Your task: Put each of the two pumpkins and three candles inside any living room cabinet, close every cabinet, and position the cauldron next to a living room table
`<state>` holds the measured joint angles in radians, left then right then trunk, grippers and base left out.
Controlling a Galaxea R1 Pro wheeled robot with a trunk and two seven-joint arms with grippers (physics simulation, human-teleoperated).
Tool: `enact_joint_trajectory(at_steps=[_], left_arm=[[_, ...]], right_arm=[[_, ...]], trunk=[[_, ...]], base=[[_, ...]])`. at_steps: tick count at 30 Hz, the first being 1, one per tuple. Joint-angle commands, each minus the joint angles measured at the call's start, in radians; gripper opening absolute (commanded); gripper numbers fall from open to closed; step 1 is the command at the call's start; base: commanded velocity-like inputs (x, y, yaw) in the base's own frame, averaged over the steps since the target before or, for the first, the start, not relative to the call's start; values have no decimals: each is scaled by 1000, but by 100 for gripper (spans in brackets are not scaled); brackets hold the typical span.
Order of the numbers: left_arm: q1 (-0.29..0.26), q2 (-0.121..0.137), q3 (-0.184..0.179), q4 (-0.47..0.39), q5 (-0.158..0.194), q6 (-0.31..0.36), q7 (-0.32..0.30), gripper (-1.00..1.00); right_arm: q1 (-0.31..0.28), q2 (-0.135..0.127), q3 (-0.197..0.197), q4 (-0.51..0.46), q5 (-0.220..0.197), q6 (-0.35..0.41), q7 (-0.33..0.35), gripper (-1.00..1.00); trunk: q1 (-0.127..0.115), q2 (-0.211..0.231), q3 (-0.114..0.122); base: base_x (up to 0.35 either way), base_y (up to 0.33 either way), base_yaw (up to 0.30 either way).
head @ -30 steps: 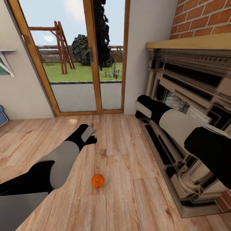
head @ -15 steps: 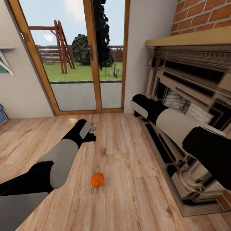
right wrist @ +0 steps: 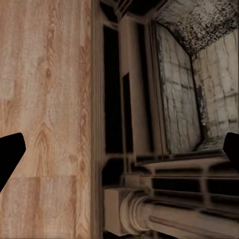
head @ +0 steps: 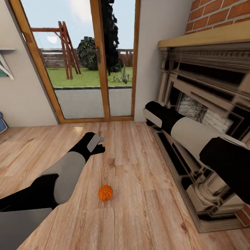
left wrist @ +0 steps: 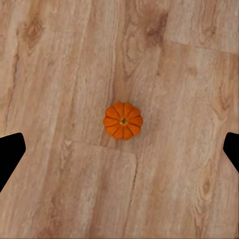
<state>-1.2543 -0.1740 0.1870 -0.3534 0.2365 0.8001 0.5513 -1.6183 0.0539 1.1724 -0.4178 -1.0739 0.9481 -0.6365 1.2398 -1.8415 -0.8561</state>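
Note:
One small bright-orange pumpkin (head: 105, 193) sits on the light wood plank floor (head: 139, 215), between my two arms. My left gripper (head: 98, 144) hangs open above the floor, a little beyond the pumpkin. In the left wrist view the pumpkin (left wrist: 123, 121) lies below and between the spread black fingertips (left wrist: 10, 155), untouched. My right gripper (head: 150, 122) is open and empty beside the fireplace. Its fingertips (right wrist: 10, 153) frame the floor and the stone hearth. The other pumpkin, the candles, the cabinet and the cauldron are out of view.
An ornate stone fireplace surround (head: 208, 104) with a wood mantel runs along the right, under a red brick chimney (head: 222, 14). Wood-framed glass doors (head: 86, 59) stand ahead, with a pale wall (head: 21, 97) to their left. Open floor lies around the pumpkin.
The whole picture has shifted slightly, so the camera moved. Both arms wavered a little. The pumpkin stays where it was on the floor.

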Motion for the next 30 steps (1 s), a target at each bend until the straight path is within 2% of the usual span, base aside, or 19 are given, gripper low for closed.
enact_joint_trajectory(at_steps=[1, 6, 8, 11, 15, 22, 24, 26, 27, 30], left_arm=[[0, 0, 1, -1, 10, 0, 2, 100], [0, 0, 2, 46, 9, -30, -61, 100], [0, 0, 2, 63, 9, -64, -86, 100], [0, 0, 1, 70, 9, -80, -102, 100], [0, 0, 0, 74, 6, -93, -110, 100], [0, 0, -6, 55, 4, -83, -106, 100], [0, 0, -6, -14, 4, 12, -104, 100], [0, 0, -6, -60, 3, 78, -103, 100], [0, 0, -5, -122, 0, 141, -102, 100], [0, 0, -5, -150, -1, 164, -102, 100]], right_arm=[[-2, -1, 7, -1, -11, 2, -8, 100], [-2, -2, 0, -1, -11, -2, -8, 100], [-1, 0, -27, -1, -12, -4, -9, 100], [0, 3, -73, -1, -13, -4, -17, 100], [0, 3, -128, -1, -13, -6, -70, 100], [0, -4, -141, 0, -12, -5, -85, 100], [0, -6, -143, 0, -13, -4, -85, 100], [0, -6, -144, 0, -14, -3, -85, 100], [0, -11, -143, 1, -14, -2, -85, 100], [0, -32, -145, 1, -14, -2, -85, 100]], trunk=[[4, -8, -4], [23, -43, -20], [31, -57, -26], [42, -78, -35], [57, -106, -48], [84, -155, -70], [92, -169, -76], [100, -183, -82], [103, -190, -86], [115, -211, -95]], base=[[0, 0, 0], [0, 0, 0], [0, 0, 0], [0, 0, 0], [0, 0, 0], [0, 0, 0], [0, 0, 0], [0, 0, 0], [0, 0, 0], [0, 0, 0]])
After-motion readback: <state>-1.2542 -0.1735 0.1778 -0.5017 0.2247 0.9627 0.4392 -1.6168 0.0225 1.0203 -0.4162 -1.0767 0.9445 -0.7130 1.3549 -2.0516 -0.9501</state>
